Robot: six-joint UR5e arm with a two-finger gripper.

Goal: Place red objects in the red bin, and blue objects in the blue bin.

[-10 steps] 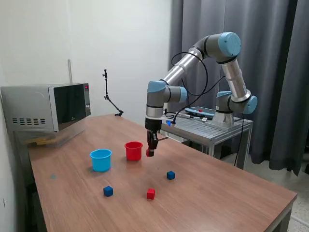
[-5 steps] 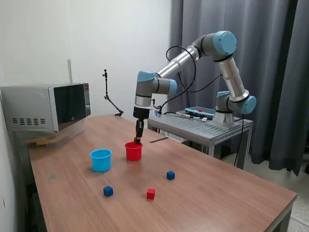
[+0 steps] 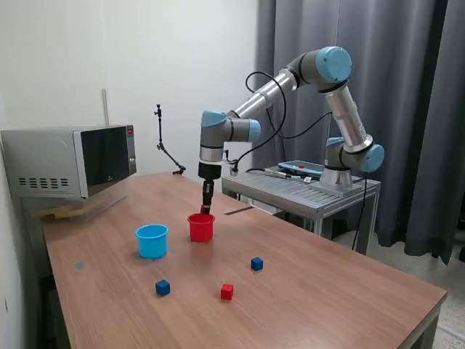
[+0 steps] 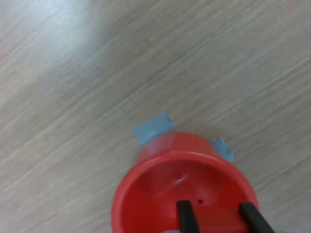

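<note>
The wood-grain table (image 3: 334, 291) has broad bare room toward the exterior view's right and near edges. The arm (image 3: 290, 73) has swung from beside the red cup (image 3: 201, 227) to directly above it. The gripper (image 3: 207, 207) hangs over the smooth, rolled rim, its fingers (image 4: 184, 216) closed on a red cube. Blue tape (image 4: 153, 127) shows at the cup's base. The sky-blue cup (image 3: 152, 241) stands just beside it. In front, well apart, sit one red cube (image 3: 227, 291) and two blue cubes (image 3: 163, 288), (image 3: 256, 264).
</note>
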